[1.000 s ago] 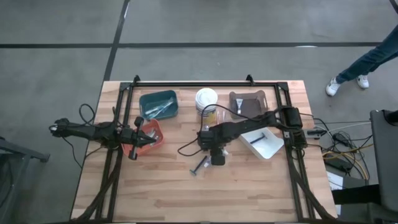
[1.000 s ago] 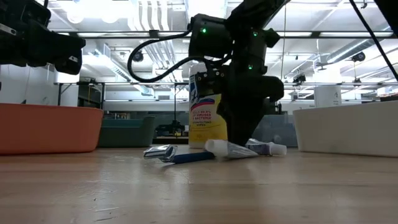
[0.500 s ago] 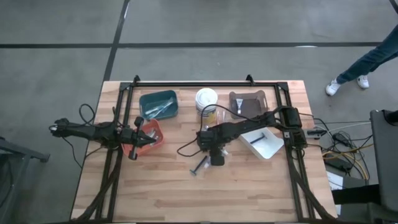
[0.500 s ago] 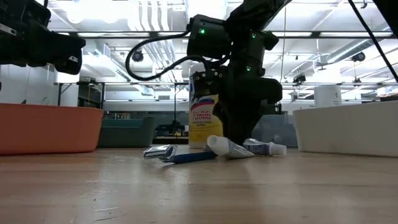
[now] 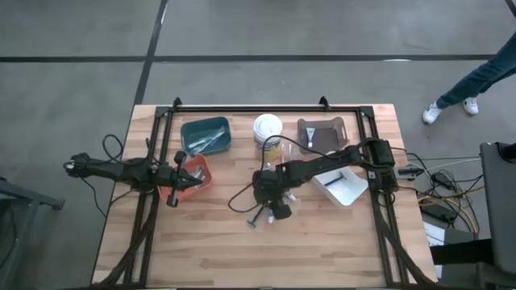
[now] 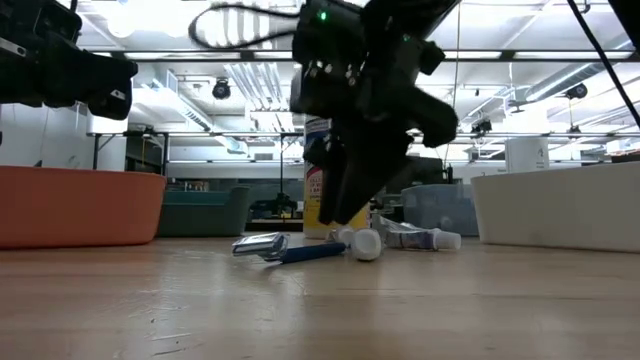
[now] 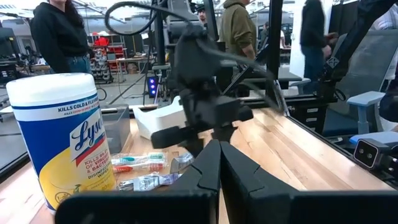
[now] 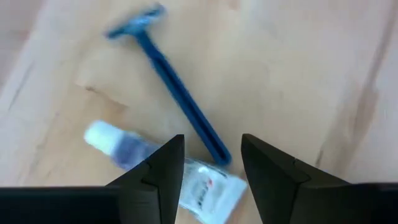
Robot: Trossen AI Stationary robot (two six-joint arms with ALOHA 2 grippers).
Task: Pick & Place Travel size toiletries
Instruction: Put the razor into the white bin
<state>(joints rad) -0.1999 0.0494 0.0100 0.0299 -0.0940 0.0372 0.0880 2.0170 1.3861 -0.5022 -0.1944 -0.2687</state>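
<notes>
A blue-handled razor (image 8: 180, 99) lies flat on the wood near the table's middle (image 5: 258, 217), its head pointing away from my right gripper. A small white tube (image 8: 127, 149) lies beside it, cap end free and tail showing between the fingers. My right gripper (image 8: 211, 149) is open and hangs low over both (image 6: 345, 205), with the razor handle's end between its fingers. Another tube (image 6: 420, 238) and pastel toothbrushes (image 7: 140, 162) lie by the yellow-labelled tub. My left gripper (image 7: 217, 155) is shut and waits over the orange bin (image 5: 196, 179). My right gripper comes from above, slanting down, its fingers standing either side of the razor handle's end (image 8: 214, 149). One finger (image 8: 165, 168) covers the tube's middle. I cannot tell whether it touches the tube or the razor.
The white tub with the yellow label (image 5: 268, 129) stands just beyond the work spot. A teal bin (image 5: 205, 134), a grey-brown bin (image 5: 322, 133) and a white bin (image 5: 339, 187) sit around it. Bare wood stretches along the near edge. People stand in the room behind.
My right gripper has moved toward the table's left and near edge, up a little, and has tipped. The white tube has turned about on the table, so its cap now points toward the near edge. The razor has stayed where it was.
</notes>
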